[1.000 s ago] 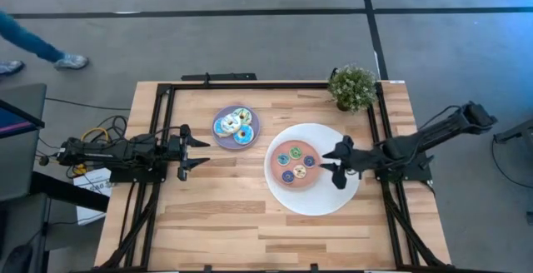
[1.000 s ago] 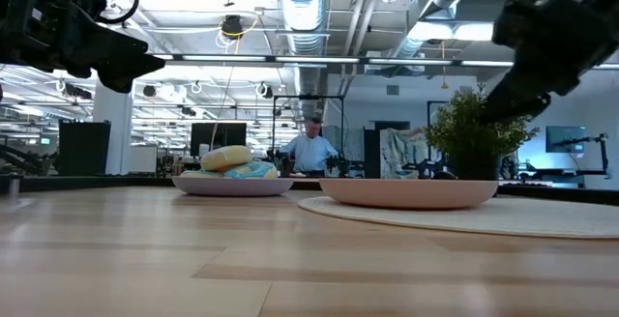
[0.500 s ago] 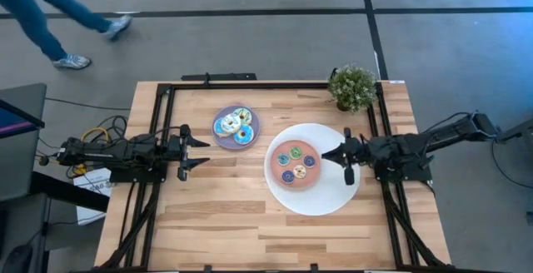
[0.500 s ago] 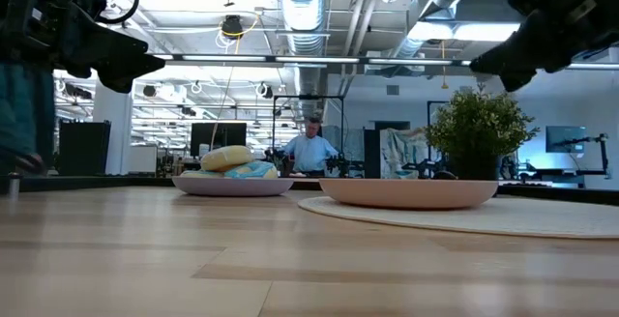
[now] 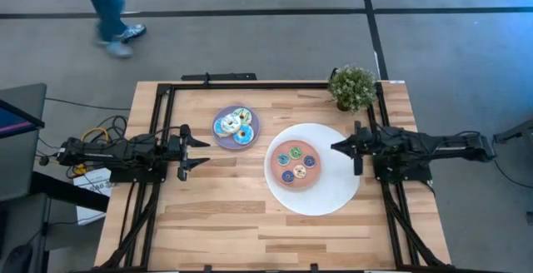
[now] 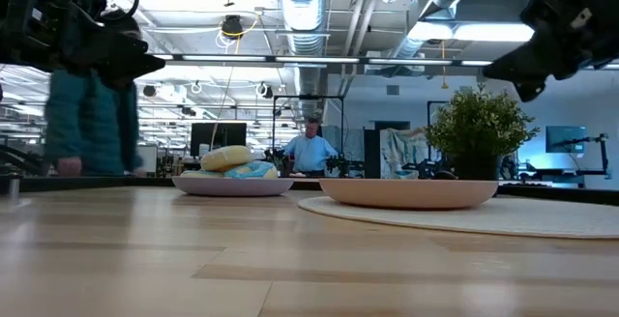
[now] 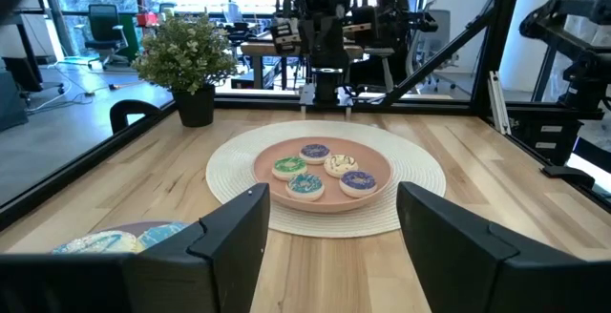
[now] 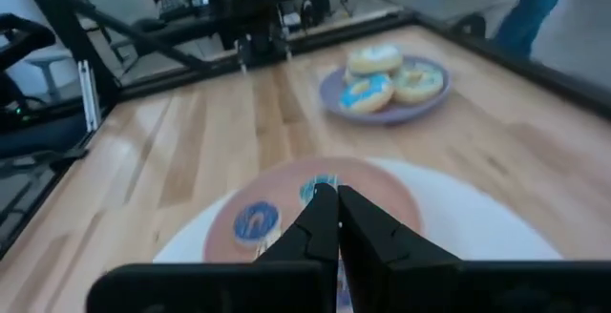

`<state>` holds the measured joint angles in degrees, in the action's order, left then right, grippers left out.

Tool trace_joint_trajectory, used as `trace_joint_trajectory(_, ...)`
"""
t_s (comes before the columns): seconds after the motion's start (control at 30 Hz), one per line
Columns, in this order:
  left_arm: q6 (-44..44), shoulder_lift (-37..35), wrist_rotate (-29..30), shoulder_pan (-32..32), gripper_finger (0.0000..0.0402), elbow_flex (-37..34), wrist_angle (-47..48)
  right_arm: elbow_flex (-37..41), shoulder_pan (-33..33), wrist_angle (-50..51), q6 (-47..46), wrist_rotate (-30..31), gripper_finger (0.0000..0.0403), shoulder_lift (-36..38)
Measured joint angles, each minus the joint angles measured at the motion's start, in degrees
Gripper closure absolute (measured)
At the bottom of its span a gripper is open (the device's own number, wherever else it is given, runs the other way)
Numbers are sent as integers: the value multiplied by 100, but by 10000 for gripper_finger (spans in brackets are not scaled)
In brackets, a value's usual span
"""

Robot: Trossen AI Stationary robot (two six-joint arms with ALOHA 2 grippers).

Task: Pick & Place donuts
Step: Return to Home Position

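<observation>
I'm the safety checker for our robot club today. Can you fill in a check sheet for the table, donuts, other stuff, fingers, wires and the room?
Surface: wooden table, black frame around it.
Job's things: large donuts on the violet plate; five small donuts on the pink plate, which sits on a white mat.
Clutter: potted plant at a far table corner.
Grippers: left gripper at the table's left side, fingers open, empty; right gripper over the mat's right edge, fingers shut, empty.
Cables: yellow cable off the table beside the left arm.
Surroundings: one person beyond the table's far side; another far off in the room.
</observation>
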<state>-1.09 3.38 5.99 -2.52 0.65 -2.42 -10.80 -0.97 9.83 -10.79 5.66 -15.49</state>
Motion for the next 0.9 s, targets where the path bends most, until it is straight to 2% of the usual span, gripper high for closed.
trace_joint_trajectory(0.17, 1, 0, -1, 2, 178, 1, 0, 3, -15, 950, -127, -128, 402, 750)
trace_joint_trajectory(0.37, 1, 0, -1, 2, 178, 0, 0, 3, -15, 817, 292, -140, 402, 1240)
trace_joint_trajectory(0.9, 1, 2, 1, 0, 178, 0, 0, 3, -15, 1119, 374, -99, 402, 1240)
